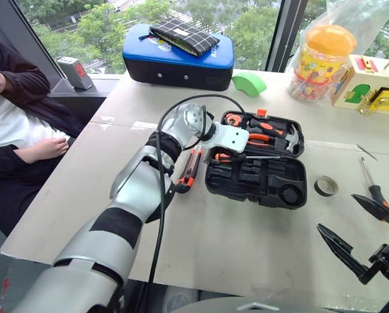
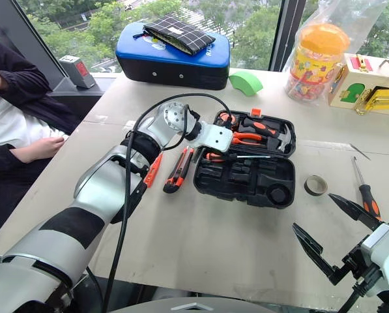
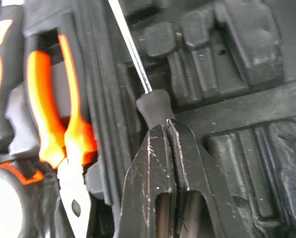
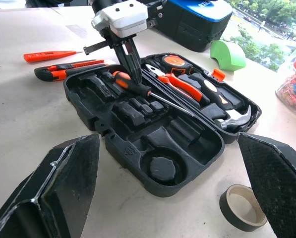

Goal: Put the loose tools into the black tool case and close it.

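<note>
Head view, case: the black tool case (image 1: 259, 173) lies open flat in the middle of the table (image 1: 233, 241), its orange latch at the far edge.
Head view, left gripper: the left gripper (image 2: 204, 155) reaches down into the case near the hinge line, at the case's left end.
Head view, loose tools: a utility knife (image 2: 178, 169) lies just beside the case's left edge, and a slim orange tester (image 2: 153, 170) next to it, partly under the arm. A tape roll (image 1: 326, 186) sits on the table right of the case; a second screwdriver (image 1: 371, 182) lies further right.
Head view, right gripper: the right gripper (image 1: 357, 231) hovers low at the near right, fingers spread wide, nothing between them.
Head view, surroundings: a blue-topped case (image 1: 178, 59) stands at the far side; a seated person (image 1: 18, 130) is at the left.
Left wrist view, fingers: the two black fingers (image 3: 152, 173) are pressed together on the dark neck of a screwdriver (image 3: 155, 106), whose metal shaft runs away over the moulded recesses. Orange-handled pliers (image 3: 58, 119) lie alongside in the case.
Right wrist view, screwdriver: the screwdriver (image 4: 138, 87) lies slanted across the middle of the case, its orange-and-black handle under the shut left fingers.
Right wrist view, right fingers: both fingers (image 4: 63, 188) stand far apart, empty, with the tape roll (image 4: 242, 208) on the table beyond them.
</note>
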Controlling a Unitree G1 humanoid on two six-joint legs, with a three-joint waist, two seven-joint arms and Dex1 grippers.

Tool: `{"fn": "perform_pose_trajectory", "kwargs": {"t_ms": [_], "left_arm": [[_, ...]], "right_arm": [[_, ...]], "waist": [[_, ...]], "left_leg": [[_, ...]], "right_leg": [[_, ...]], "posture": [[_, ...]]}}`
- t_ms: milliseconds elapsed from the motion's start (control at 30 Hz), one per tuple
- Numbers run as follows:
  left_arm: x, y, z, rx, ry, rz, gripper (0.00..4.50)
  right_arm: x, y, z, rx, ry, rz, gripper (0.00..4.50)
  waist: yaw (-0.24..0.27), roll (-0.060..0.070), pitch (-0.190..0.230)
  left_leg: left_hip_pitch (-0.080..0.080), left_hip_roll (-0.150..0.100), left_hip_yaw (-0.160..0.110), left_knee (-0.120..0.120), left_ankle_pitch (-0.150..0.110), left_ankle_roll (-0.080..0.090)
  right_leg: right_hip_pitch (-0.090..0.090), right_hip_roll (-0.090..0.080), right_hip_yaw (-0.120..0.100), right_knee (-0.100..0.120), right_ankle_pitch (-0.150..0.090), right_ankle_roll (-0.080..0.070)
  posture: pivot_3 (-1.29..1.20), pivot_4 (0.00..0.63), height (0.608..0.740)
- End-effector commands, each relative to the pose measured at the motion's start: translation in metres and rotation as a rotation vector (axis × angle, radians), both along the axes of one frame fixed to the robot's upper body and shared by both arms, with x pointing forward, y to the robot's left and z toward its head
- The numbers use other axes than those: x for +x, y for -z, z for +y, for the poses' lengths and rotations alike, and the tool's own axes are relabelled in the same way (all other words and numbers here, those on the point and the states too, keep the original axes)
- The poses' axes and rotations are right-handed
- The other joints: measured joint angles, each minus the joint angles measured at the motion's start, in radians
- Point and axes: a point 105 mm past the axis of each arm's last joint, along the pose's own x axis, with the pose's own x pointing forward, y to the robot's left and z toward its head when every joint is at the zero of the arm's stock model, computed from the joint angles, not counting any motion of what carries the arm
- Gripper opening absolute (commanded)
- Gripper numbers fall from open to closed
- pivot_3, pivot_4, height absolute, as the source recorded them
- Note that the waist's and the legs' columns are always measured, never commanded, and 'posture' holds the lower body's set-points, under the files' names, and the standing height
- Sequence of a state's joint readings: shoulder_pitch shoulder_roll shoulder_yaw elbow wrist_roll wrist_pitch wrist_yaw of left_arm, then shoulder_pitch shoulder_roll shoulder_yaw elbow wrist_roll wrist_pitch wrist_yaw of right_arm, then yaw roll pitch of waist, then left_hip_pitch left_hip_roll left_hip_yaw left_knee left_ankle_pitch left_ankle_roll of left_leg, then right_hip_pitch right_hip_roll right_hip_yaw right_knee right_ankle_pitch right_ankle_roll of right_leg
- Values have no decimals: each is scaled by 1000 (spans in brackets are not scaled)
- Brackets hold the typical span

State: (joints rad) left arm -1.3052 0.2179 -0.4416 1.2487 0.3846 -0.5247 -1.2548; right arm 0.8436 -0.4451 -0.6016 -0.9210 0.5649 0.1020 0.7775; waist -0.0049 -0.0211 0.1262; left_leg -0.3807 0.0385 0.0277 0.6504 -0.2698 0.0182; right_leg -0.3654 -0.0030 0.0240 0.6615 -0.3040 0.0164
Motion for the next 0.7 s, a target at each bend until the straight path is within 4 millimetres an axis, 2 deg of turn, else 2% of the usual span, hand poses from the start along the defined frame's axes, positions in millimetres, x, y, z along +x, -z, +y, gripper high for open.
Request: {"fn": "perform_pose_trajectory", "kwargs": {"t_ms": [33,167,233,267,300,367,400,433,467,500,600,667,700], "left_arm": [[-5,-7,-8,-11,56,-10,8],[-3,-6,-7,-13,49,-24,8],[-3,-15,-9,-77,26,22,8],[-5,-22,-11,-123,22,68,526],[-7,-30,-12,-173,12,121,736],[-9,-45,-14,-278,-14,228,1772],[-9,-52,-15,-330,-34,280,2063],[-8,-57,-14,-378,-68,328,2587],[-7,-59,-12,-412,-101,373,2891],[-6,-59,-11,-440,-128,407,2891],[2,-51,-12,-587,-280,493,2343],[6,-48,-18,-712,-393,538,1541],[7,-46,-20,-753,-427,518,980]], "right_arm": [[-2,-6,3,-5,-7,-35,4500],[-2,-6,4,-5,-8,-34,4500],[-2,-7,4,-5,-8,-34,4500],[-2,-7,4,-5,-8,-33,4500],[-3,-6,4,-5,-7,-32,4500],[-4,-6,4,-6,-4,-30,4500],[-4,-6,4,-6,-2,-30,4500],[-4,-5,4,-5,-1,-29,4500],[-4,-5,4,-4,0,-30,4500],[-4,-5,4,-3,0,-31,4500],[-1,-4,5,2,1,-35,4500],[0,-4,6,11,1,-40,4500],[0,-4,7,13,0,-40,4500]], "waist": [[0,0,0],[0,0,0],[0,0,0],[-1,0,0],[-1,0,0],[-3,0,0],[-3,0,0],[-3,0,0],[-4,0,0],[-5,1,0],[-5,1,0],[-5,3,-1],[-5,3,-1]], "left_leg": [[0,0,0,0,0,0],[0,0,-1,0,0,0],[0,0,-1,0,0,0],[0,0,-1,0,0,0],[0,0,-1,0,0,0],[0,0,-1,0,0,0],[0,0,-1,0,0,0],[0,0,-1,0,0,0],[-1,0,-2,0,0,0],[-1,0,-2,0,0,0],[-1,0,-2,0,0,0],[0,1,-3,1,0,0],[0,2,-3,1,0,0]], "right_leg": [[0,0,0,0,0,0],[0,0,1,0,0,0],[0,0,1,0,0,0],[0,0,1,0,0,0],[0,0,1,0,0,0],[0,1,0,0,0,0],[0,1,0,0,0,0],[0,1,0,0,0,0],[0,1,-1,0,0,0],[0,1,-1,0,0,0],[0,1,-1,0,0,0],[1,0,-1,1,0,0],[1,0,-1,1,0,0]], "posture": [[0,150,740],[0,150,740],[0,150,740],[0,150,740],[0,150,740],[0,150,740],[0,150,740],[0,150,740],[0,150,740],[0,150,740],[0,150,740],[0,150,740],[0,150,740]]}}
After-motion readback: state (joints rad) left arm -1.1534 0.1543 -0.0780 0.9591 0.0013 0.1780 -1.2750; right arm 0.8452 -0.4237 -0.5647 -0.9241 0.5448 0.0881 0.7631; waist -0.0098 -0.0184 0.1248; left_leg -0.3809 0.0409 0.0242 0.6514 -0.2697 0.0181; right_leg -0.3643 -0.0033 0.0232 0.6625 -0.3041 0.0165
